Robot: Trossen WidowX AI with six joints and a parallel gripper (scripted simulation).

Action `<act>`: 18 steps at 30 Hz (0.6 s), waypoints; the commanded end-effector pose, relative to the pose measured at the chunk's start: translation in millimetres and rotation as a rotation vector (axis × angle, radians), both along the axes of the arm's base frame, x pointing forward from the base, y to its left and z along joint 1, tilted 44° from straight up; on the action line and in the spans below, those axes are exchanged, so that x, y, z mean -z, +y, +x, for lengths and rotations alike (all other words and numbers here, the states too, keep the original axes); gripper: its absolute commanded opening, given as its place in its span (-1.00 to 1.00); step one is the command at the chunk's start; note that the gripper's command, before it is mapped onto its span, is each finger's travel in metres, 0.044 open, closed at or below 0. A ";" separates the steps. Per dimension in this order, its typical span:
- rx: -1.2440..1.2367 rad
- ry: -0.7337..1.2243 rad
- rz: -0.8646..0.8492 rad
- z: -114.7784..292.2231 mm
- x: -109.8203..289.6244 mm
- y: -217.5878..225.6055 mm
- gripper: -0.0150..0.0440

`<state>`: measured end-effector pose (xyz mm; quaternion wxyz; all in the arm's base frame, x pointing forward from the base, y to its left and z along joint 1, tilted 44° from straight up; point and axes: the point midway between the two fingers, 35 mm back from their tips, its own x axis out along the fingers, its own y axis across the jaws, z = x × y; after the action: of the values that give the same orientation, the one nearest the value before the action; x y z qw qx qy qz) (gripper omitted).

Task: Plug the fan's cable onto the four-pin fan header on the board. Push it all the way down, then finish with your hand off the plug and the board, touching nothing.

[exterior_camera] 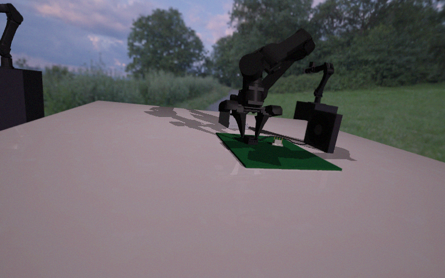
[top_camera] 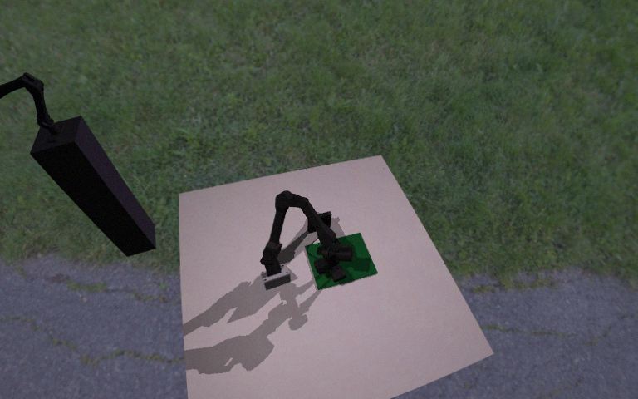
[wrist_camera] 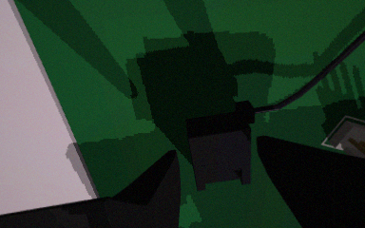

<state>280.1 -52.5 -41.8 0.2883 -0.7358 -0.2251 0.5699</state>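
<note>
Spreading across the lower centre of the top view, the pale table (top_camera: pixel 376 329) carries everything; grass and a paved strip lie beyond it. Right of the table's centre lies the green circuit board (top_camera: pixel 366 263). Behind it in the exterior view, right of centre, stands the black fan (exterior_camera: pixel 323 129), its thin cable (wrist_camera: pixel 309 85) running down onto the board.

Arm (top_camera: pixel 292 207): arches from its grey base (top_camera: pixel 277 278) over to the board, wrist pointing down.

Gripper (exterior_camera: pixel 251 134): fingers apart at roughly mid-width, tips low over the board, straddling the plug (wrist_camera: pixel 220 147). Wrist view shows green gaps between each finger and the plug's sides, so nothing is clamped.

Plug: small dark block lying on the board at the centre of the wrist view, cable leaving its upper right corner. Not on the header.

Four-pin fan header (exterior_camera: pixel 277 141): pale, just right of the plug in the exterior view; peeks in at the right edge of the wrist view. Unoccupied.

Progress, as judged: approach done, grasp not made. Left: close on plug, carry to header, press fully down, release, withdraw.
</note>
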 end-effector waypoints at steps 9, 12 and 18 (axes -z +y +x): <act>-0.002 0.004 0.003 -1.3 6.1 6.6 0.13; -0.002 0.004 0.003 -1.3 6.1 6.6 -0.14; -0.002 0.004 0.003 -1.3 6.1 6.6 -0.27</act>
<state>278.8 -45.8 -48.1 0.2898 -0.7339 -0.2263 0.5712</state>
